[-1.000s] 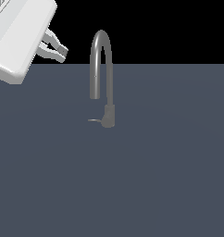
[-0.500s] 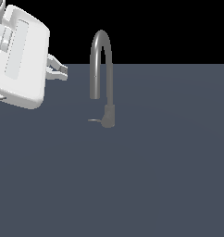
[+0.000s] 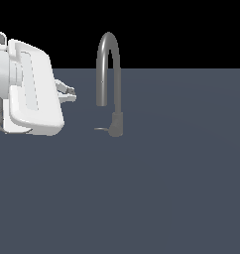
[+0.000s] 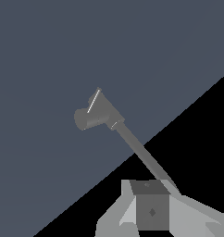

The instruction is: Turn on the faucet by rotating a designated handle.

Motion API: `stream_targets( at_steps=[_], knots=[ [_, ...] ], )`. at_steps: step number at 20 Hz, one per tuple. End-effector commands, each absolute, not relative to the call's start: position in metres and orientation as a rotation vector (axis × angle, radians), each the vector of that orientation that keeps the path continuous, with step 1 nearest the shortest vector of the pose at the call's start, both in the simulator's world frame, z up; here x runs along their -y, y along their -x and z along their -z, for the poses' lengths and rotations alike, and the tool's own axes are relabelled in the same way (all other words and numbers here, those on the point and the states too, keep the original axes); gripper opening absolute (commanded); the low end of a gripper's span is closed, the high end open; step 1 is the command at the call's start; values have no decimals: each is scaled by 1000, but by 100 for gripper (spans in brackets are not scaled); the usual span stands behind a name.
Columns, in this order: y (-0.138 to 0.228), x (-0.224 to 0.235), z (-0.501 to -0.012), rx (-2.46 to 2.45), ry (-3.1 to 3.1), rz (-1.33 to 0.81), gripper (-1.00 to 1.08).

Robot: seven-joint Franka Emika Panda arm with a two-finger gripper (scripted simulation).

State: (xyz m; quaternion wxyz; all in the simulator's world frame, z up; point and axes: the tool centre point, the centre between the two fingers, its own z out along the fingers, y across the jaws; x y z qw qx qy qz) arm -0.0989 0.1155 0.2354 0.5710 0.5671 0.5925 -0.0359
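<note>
The faucet (image 3: 109, 74) is a slim grey gooseneck standing on the dark grey surface, its short thick base (image 3: 116, 124) at the foot. The handle (image 3: 100, 129), a thin grey lever, sticks out from the base toward the exterior view's left. My gripper (image 3: 68, 94) hangs left of the spout, level with the spout's open end, above and left of the handle and apart from it. Its fingers look pressed together with nothing between them. In the wrist view the faucet base (image 4: 91, 115), the handle (image 4: 92, 102) and the gripper (image 4: 152, 209) show.
The flat dark grey surface (image 3: 166, 188) fills the lower part of the exterior view, with black background behind it. The bulky white hand body (image 3: 32, 92) takes up the left side of that view.
The hand has come down and tilted, and its fingertips have moved lower and a little rightward toward the faucet. The faucet and handle have not moved.
</note>
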Motion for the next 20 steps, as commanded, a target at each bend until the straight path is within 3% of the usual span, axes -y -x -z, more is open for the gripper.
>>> stream_targets(
  at_steps=[1, 20],
  knots=[
    [96, -116, -226, -1409, -1270, 83, -100],
    [77, -107, -157, -1515, -810, 89, -100]
  ],
)
